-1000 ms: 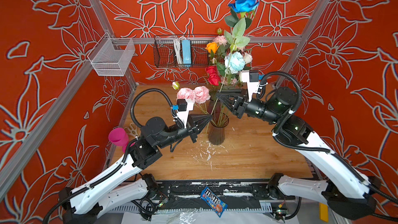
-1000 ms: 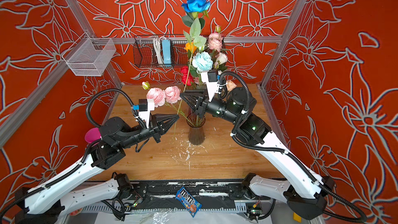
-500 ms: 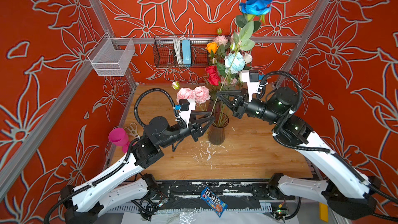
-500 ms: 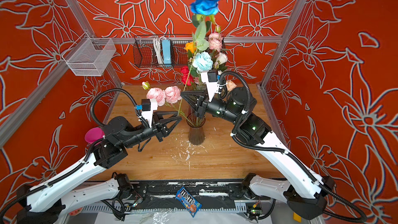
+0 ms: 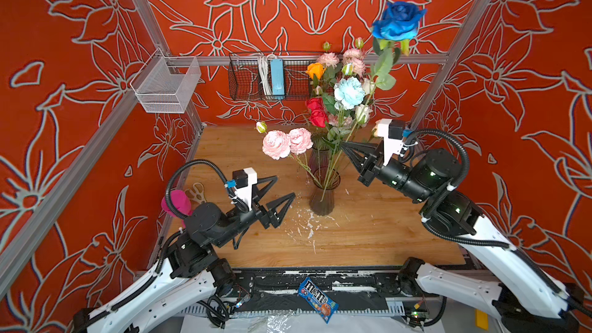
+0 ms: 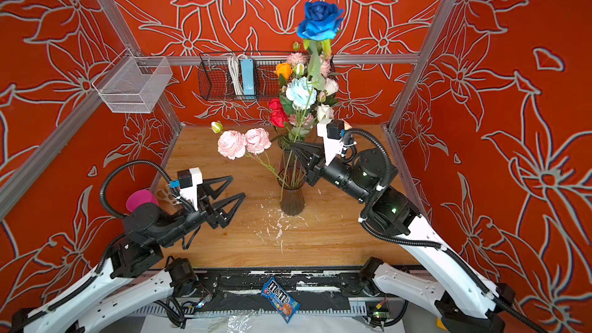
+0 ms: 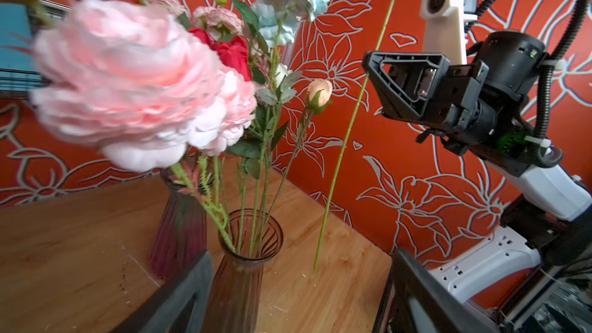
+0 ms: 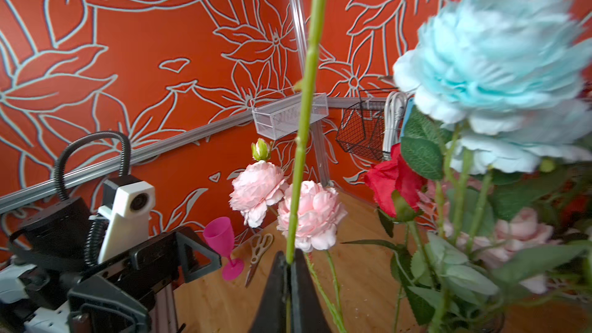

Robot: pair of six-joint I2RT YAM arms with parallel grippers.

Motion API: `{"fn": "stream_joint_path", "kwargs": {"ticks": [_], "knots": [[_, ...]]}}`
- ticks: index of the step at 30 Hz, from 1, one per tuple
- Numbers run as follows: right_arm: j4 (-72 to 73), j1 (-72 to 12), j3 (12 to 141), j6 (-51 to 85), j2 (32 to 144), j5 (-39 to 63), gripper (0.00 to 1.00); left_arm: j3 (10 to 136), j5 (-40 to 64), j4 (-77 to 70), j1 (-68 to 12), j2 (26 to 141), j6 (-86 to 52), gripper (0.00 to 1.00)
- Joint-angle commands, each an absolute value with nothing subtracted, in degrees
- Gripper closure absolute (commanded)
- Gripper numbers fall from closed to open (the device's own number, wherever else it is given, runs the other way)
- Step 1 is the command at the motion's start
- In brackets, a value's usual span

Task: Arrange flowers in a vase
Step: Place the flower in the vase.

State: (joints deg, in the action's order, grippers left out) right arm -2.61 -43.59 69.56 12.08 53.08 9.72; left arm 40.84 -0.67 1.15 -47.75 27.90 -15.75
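A tall deep blue rose (image 5: 397, 20) (image 6: 318, 20) stands high over the bouquet. My right gripper (image 5: 344, 145) (image 8: 291, 257) is shut on its green stem (image 8: 304, 107). In the left wrist view the stem's lower end (image 7: 317, 261) hangs beside the brown glass vase (image 5: 323, 197) (image 7: 243, 267), outside its rim. That vase holds several stems, among them two pink peonies (image 5: 286, 142) (image 8: 307, 216). Red, orange, pale blue (image 8: 490, 59) and white flowers rise behind them. My left gripper (image 5: 284, 186) (image 7: 301, 253) is open and holds nothing, left of the vase.
A second, darker vase (image 5: 317, 155) stands just behind the first. A pink goblet (image 5: 176, 203) and scissors (image 5: 197, 192) lie at the table's left edge. On the back rail hangs a black wire basket (image 5: 243, 75), and on the left side rail a white mesh basket (image 5: 166, 88). A candy bag (image 5: 317, 299) lies on the front rail.
My left gripper let go of the blue rose's stem, opened wide and drew back to the left. The right gripper closed on the stem, and the blue bloom swung to the right.
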Motion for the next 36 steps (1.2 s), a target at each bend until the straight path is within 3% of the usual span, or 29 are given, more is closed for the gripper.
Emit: {"fn": "stream_joint_path", "kwargs": {"ticks": [1, 12, 23, 31, 36], "knots": [[3.09, -43.49, 67.47, 4.94, 53.18, 0.33, 1.0, 37.42, -6.39, 3.52, -48.16, 24.72, -18.44, 0.13], [8.82, -43.46, 62.84, -0.55, 58.69, -3.74, 1.0, 32.96, -10.89, 2.63, -48.15, 20.34, -19.9, 0.14], [7.47, -43.44, 52.89, 7.1, 58.24, -3.28, 0.99, 33.0, -11.67, 2.63, -48.16, 22.23, -19.65, 0.13], [-0.69, -43.54, 51.29, 11.15, 58.24, -3.43, 0.68, 33.69, -12.92, 3.41, -48.16, 24.04, -20.69, 0.11], [-2.55, -43.58, 49.83, 13.24, 54.39, -2.72, 0.62, 34.35, -12.68, 3.63, -48.15, 25.62, -21.62, 0.11]]}}
